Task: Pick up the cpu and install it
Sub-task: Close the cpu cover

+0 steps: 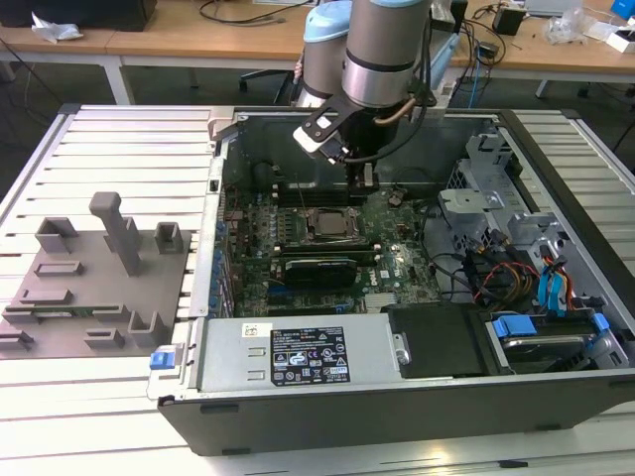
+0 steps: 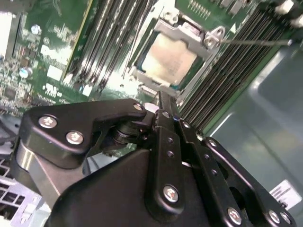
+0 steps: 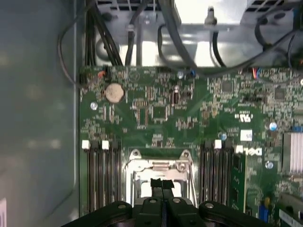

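While the gripper (image 1: 364, 178) hangs low over the motherboard (image 1: 397, 263) inside the open computer case (image 1: 347, 397), its fingertips (image 3: 156, 184) are pressed together with nothing between them: clenched, empty. The cpu (image 2: 168, 59) is not in its grasp. It lies inside the socket frame (image 2: 189, 33), near the fingertips and apart from them. It probably sits that way because the frame locates it on all four sides. Cannot tell whether the frame is latched. The pale metal plate faces up, away from the board, and the chip lies flat. It is square, so it has no real long axis. Its edges run parallel with the memory slots (image 2: 113, 42) on either side.
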You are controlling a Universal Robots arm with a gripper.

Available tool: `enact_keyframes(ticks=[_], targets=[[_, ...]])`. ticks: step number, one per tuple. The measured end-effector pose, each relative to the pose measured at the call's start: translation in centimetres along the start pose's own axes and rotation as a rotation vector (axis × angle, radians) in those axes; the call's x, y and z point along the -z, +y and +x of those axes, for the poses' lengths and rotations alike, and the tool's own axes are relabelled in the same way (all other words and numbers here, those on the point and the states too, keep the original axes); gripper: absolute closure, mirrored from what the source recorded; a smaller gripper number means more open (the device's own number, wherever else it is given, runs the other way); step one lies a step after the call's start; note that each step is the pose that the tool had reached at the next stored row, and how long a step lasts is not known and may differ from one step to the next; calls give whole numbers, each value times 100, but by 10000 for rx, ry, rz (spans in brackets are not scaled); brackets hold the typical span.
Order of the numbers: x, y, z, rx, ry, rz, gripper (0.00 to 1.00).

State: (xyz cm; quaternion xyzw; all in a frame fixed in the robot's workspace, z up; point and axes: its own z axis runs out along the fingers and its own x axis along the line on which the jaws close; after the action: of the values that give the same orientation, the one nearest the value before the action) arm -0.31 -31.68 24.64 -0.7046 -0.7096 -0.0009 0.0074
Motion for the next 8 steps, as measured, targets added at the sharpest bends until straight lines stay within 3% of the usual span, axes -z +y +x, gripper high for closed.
enact_keyframes(ticks=[3, 8], targets=[[-44, -89, -1, 1, 0, 0, 89], [-125, -156, -23, 0, 0, 0, 89]])
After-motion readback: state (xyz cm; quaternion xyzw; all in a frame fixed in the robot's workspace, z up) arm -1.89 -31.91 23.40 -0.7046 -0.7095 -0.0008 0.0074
